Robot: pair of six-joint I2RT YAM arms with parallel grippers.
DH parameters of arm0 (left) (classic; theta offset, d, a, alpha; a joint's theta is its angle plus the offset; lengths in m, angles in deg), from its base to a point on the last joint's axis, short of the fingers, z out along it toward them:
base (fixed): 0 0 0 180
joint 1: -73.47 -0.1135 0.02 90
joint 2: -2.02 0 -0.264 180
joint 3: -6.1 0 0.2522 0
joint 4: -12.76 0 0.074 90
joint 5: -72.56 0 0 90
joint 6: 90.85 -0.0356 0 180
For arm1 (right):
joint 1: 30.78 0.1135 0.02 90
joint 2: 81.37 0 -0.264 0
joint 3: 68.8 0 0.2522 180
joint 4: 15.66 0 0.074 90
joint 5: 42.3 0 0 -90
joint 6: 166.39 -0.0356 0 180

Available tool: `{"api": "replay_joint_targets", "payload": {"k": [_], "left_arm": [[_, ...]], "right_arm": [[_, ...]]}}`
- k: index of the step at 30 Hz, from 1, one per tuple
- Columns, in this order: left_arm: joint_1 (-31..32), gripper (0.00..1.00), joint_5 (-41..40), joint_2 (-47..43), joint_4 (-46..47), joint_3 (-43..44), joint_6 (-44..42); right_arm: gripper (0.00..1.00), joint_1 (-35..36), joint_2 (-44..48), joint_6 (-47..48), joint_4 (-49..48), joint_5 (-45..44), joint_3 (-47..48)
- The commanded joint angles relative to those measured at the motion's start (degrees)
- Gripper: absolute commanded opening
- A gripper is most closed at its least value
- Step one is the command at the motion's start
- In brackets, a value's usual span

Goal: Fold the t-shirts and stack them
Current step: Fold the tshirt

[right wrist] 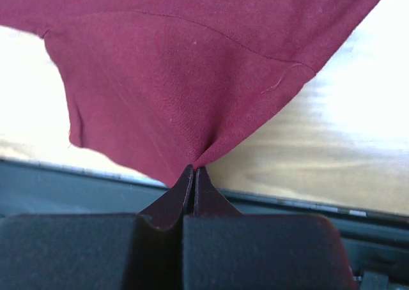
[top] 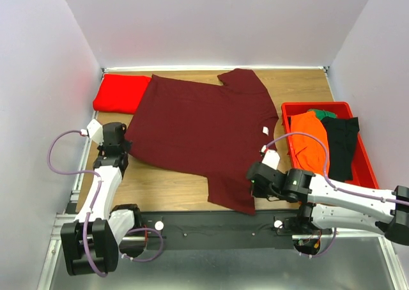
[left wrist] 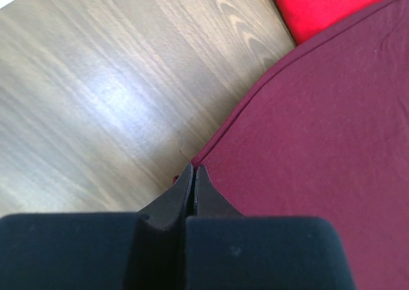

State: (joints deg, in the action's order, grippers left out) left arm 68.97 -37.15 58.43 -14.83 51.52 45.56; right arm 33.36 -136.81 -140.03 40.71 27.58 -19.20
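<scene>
The left fingers [left wrist: 193,175] are pressed together on the hem corner of the maroon t-shirt [left wrist: 319,143]. From their tips the cloth spreads flat ahead and to the right, with bare wooden surface [left wrist: 96,98] to the left. Beyond the tips, at the far right, the red t-shirt [left wrist: 332,2] lies partly under the maroon edge.

The right fingers [right wrist: 193,174] are closed too, pinching a pulled-up peak of maroon cloth [right wrist: 179,79] that fans out upward from their tips. Pale surface [right wrist: 319,149] shows to the right of them.

From above, the maroon t-shirt [top: 198,130] is spread out between the two pairs of fingers. The left pair [top: 124,146] holds its left edge and the right pair [top: 254,184] its near right corner. A small white label [top: 265,131] sits on the shirt just beyond the right fingers. Further right of them stands a red bin [top: 316,105] holding orange [top: 307,140], green [top: 323,113] and black clothes [top: 342,143].
</scene>
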Motion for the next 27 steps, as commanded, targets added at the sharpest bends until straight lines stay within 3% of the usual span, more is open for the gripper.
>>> {"api": "replay_joint_targets", "payload": {"k": [1, 6, 11, 16, 22, 27], "left_arm": [[-0.17, 0.0, -3.15, -2.7, -4.19, -0.28, 0.78], [-0.17, 0.0, -2.53, -2.53, -3.49, -0.28, 1.49], [-0.25, 0.0, 0.97, 1.86, 2.12, 1.73, -0.45], [-0.25, 0.0, 2.56, 11.61, 4.42, 8.4, -1.67], [-0.25, 0.0, 3.09, 20.93, 7.14, 13.07, -3.78], [-0.25, 0.0, 4.32, 26.99, 7.67, 15.62, -3.53]], "right_arm": [[0.0, 3.09, 1.74, -3.07, 7.13, 1.04, 1.52], [0.0, 6.79, 1.21, -5.45, 8.36, 0.17, 2.3], [0.0, 6.09, -1.49, -4.14, 9.33, -12.91, 6.7], [0.01, -1.19, -12.92, 2.71, 7.32, -20.74, 14.78], [0.01, -15.16, -18.91, 14.59, -6.48, -13.29, 15.67], [0.01, -18.87, -21.72, 17.93, -9.21, -12.84, 19.0]]}}
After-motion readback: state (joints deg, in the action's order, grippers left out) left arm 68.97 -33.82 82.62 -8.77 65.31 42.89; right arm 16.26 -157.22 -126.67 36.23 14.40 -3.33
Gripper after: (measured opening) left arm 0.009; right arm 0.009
